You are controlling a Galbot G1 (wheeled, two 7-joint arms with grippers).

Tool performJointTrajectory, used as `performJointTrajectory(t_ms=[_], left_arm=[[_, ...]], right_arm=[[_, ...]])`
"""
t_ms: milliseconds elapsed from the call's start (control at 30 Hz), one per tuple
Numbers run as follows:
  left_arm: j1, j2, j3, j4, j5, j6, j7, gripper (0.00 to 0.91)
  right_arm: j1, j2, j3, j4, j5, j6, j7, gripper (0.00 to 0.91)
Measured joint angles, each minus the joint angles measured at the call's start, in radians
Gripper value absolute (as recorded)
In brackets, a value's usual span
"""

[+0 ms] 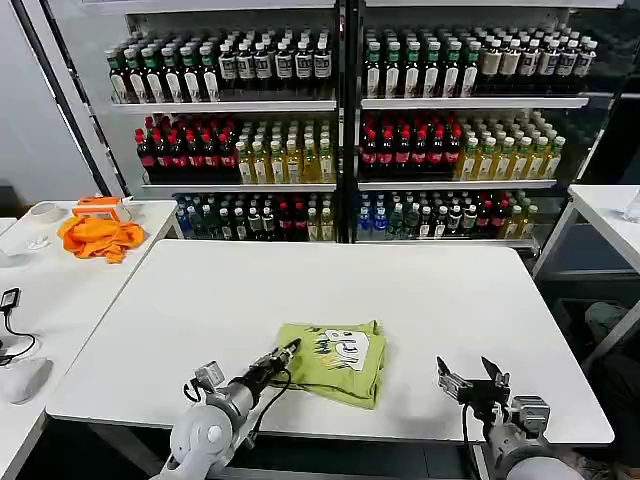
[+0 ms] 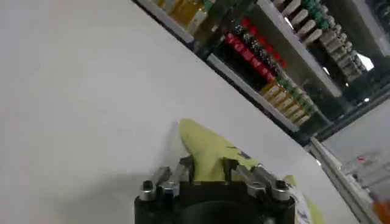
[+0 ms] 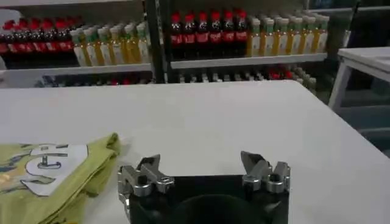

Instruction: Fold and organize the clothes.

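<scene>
One lime T-shirt point(image 1: 335, 360), folded into a small bundle with a white print facing up, lies near the front edge of the white surface point(image 1: 300, 290). The left tool point(image 1: 291, 348) touches the shirt's left edge, its fingers nearly together around the fabric there. The right tool point(image 1: 468, 372) sits well apart to the shirt's right, fingers spread, holding nothing.

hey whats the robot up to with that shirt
The robot is gripping a lime T-shirt, which already lies as a compact folded bundle near the front edge of the white table. Its left gripper is at the shirt's left edge, with fabric between its fingers. The right gripper hovers open over bare table to the shirt's right, holding nothing.
</scene>
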Motion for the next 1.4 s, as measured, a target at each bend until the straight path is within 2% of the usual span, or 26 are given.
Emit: performJointTrajectory(t_ms=[300, 567, 700, 867, 1000, 1167, 1400], left_arm=[[0.009, -0.013, -0.070, -0.033, -0.135, 0.028, -0.025, 0.020], [0.030, 0.041, -0.217, -0.102, -0.251, 0.058, -0.051, 0.020], [0.045, 0.127, -0.317, -0.121, -0.277, 0.071, -0.047, 0.030], [0.052, 0.289, -0.444, -0.144, -0.293, 0.080, -0.034, 0.020], [0.071, 0.398, -0.493, -0.190, -0.272, 0.084, -0.014, 0.020], [0.102, 0.449, -0.453, -0.254, -0.157, 0.084, 0.023, 0.020], [0.094, 0.414, -0.260, -0.255, 0.128, 0.078, 0.055, 0.020]], right_arm=[[0.003, -0.017, 0.009, 0.008, 0.013, -0.004, 0.005, 0.907], [0.012, -0.011, -0.001, 0.002, 0.015, -0.001, 0.005, 0.907], [0.022, -0.003, -0.013, -0.001, 0.013, 0.002, 0.004, 0.907], [0.044, 0.011, -0.039, -0.013, 0.007, 0.004, 0.002, 0.907], [0.059, 0.018, -0.058, -0.021, 0.003, 0.006, 0.001, 0.907], [0.059, 0.023, -0.064, -0.023, -0.004, 0.012, -0.002, 0.907], [0.045, 0.023, -0.056, -0.015, -0.006, 0.015, -0.002, 0.907]])
